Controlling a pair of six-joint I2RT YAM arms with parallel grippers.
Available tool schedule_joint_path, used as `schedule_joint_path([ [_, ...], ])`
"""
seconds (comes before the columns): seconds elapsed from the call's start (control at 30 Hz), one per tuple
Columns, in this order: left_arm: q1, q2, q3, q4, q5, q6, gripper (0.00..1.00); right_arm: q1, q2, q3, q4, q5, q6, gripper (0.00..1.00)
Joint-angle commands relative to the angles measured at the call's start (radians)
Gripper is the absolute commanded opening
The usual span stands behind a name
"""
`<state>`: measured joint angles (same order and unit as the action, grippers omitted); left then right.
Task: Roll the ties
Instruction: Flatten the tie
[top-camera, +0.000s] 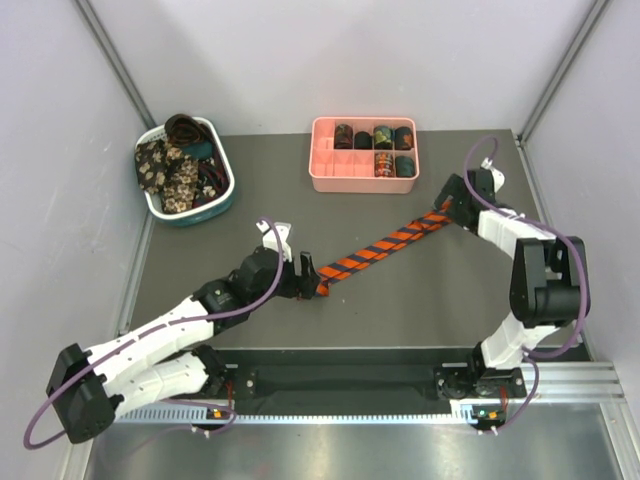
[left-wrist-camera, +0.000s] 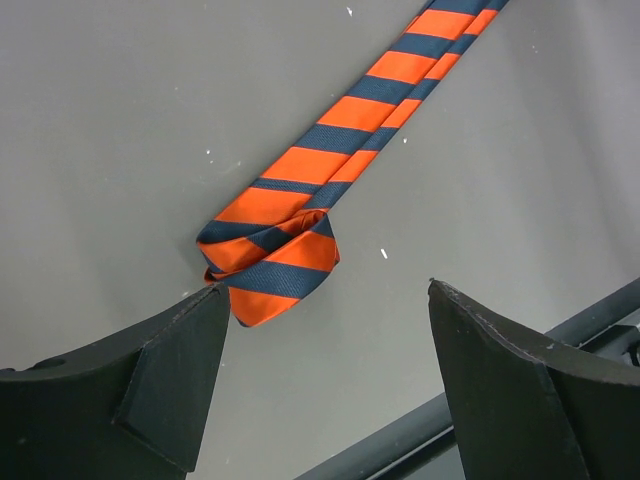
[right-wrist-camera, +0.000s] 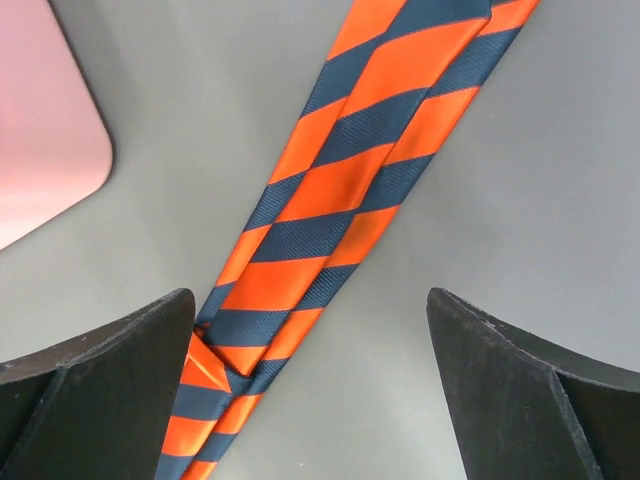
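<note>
An orange and dark-blue striped tie (top-camera: 385, 243) lies stretched out diagonally across the grey table. Its near-left end (left-wrist-camera: 270, 268) is folded over into a small loose turn. My left gripper (left-wrist-camera: 328, 288) stands open just short of that end, which lies by the left finger (left-wrist-camera: 170, 370). Nothing is between the jaws. My right gripper (right-wrist-camera: 308, 294) is open over the tie's far-right part (right-wrist-camera: 340, 190), the strip running between its fingers and close to the left one. In the top view the left gripper (top-camera: 305, 272) and right gripper (top-camera: 447, 207) sit at the tie's two ends.
A pink compartment tray (top-camera: 330, 150) at the back centre holds several rolled ties (top-camera: 383, 135); its corner (right-wrist-camera: 40, 150) shows in the right wrist view. A white-and-teal basket (top-camera: 222, 200) at the back left holds loose floral and dark ties (top-camera: 170, 170). A metal rail (top-camera: 350, 380) runs along the near edge.
</note>
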<state>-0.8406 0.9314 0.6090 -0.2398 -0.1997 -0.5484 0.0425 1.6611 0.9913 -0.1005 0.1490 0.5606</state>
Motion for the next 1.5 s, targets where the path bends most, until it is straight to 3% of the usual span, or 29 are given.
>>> schedule_joint_path([
  [0.0, -0.002, 0.014, 0.044, 0.025, 0.014, -0.025, 0.85, -0.007, 0.026, 0.039, -0.002, -0.010, 0.053, 0.98],
  [0.1, -0.003, 0.007, 0.031, 0.040, 0.006, -0.028, 0.85, -0.007, 0.063, 0.046, -0.015, 0.001, 0.087, 0.97],
  [0.37, -0.002, -0.020, 0.029, 0.004, -0.024, -0.012, 0.85, -0.016, 0.126, -0.025, 0.142, -0.126, 0.160, 0.89],
  [0.57, -0.003, -0.046, 0.024, -0.010, -0.043, 0.002, 0.85, -0.018, 0.170, -0.042, 0.189, -0.180, 0.196, 0.75],
  [0.7, -0.003, -0.042, 0.026, -0.012, -0.043, 0.008, 0.85, -0.020, 0.195, -0.037, 0.196, -0.166, 0.199, 0.56],
  [0.87, -0.003, -0.036, 0.034, -0.010, -0.040, 0.019, 0.85, -0.032, 0.201, -0.022, 0.202, -0.155, 0.196, 0.44],
  [1.0, -0.002, -0.028, 0.049, -0.018, -0.038, 0.027, 0.85, -0.035, 0.229, 0.023, 0.186, -0.164, 0.188, 0.25],
  [1.23, -0.003, 0.003, 0.081, -0.026, -0.047, 0.045, 0.85, -0.082, 0.289, 0.087, 0.206, -0.221, 0.197, 0.02],
  [1.47, -0.003, 0.070, 0.095, 0.007, -0.044, 0.061, 0.85, -0.138, 0.342, 0.173, 0.206, -0.235, 0.208, 0.00],
])
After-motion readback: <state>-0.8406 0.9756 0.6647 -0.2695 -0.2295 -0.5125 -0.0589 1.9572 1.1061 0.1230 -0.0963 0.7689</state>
